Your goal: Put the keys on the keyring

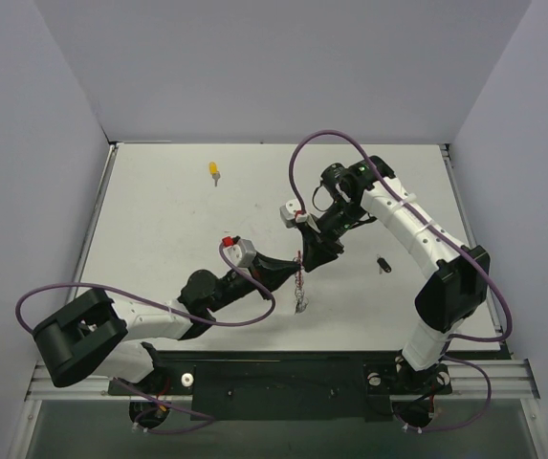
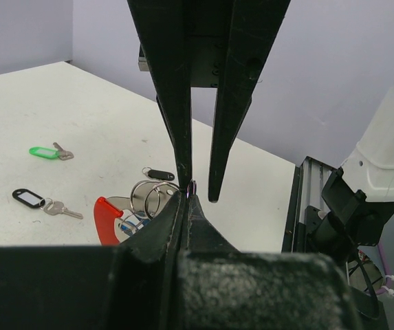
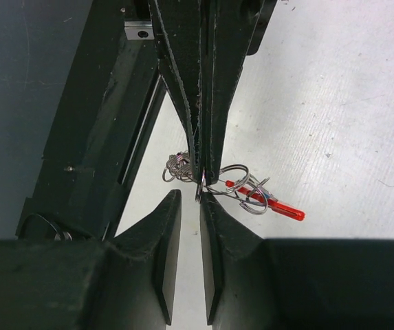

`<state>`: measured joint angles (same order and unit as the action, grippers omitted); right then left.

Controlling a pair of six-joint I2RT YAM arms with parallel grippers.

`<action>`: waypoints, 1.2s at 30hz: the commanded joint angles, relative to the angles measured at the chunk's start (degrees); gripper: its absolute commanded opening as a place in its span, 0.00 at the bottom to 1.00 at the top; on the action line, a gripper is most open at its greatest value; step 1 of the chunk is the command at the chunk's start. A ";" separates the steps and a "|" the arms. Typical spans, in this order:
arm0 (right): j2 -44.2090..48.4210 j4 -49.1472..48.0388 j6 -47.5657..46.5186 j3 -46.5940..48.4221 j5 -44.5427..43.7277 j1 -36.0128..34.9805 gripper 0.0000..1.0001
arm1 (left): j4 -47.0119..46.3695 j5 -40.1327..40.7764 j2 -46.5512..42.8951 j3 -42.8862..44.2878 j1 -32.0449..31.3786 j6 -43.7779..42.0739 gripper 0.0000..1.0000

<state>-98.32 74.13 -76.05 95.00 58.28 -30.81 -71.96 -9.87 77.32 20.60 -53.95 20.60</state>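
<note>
The left arm (image 1: 159,320) reaches low from the near left corner to the middle of the worktop (image 1: 159,220). The right arm (image 1: 417,229) rises at the right side, bends, and comes back down to the same place, so both tips meet there.

The left tool (image 2: 189,198) is pressed together and pinches a thin wire ring of the keyring (image 3: 282,206). Its red part and silver rings hang below the tips.

The right tool (image 3: 190,198) shows a narrow gap, with the wire just at it.

On the worktop lie four keys:
- one yellow key (image 1: 215,172)
- one black key (image 1: 383,263)
- one green key (image 2: 45,152)
- one silver key (image 2: 62,209) on a black-rimmed tag (image 2: 29,198)
</note>
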 commanded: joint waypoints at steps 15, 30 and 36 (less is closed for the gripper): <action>-1.08 7.17 7.76 0.45 0.08 -0.39 0.00 | -4.41 3.45 0.82 1.99 -0.89 0.05 0.00; -0.99 7.26 8.02 0.54 -1.15 -0.39 0.00 | -0.90 2.66 -1.38 1.37 0.08 1.55 0.22; -1.08 7.17 7.94 0.62 -1.15 -0.39 0.00 | -0.02 2.31 -1.38 1.55 0.16 1.55 0.22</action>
<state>-99.33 73.38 -68.51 95.00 55.94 -30.85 -71.05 -8.19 77.54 20.62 -54.30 21.89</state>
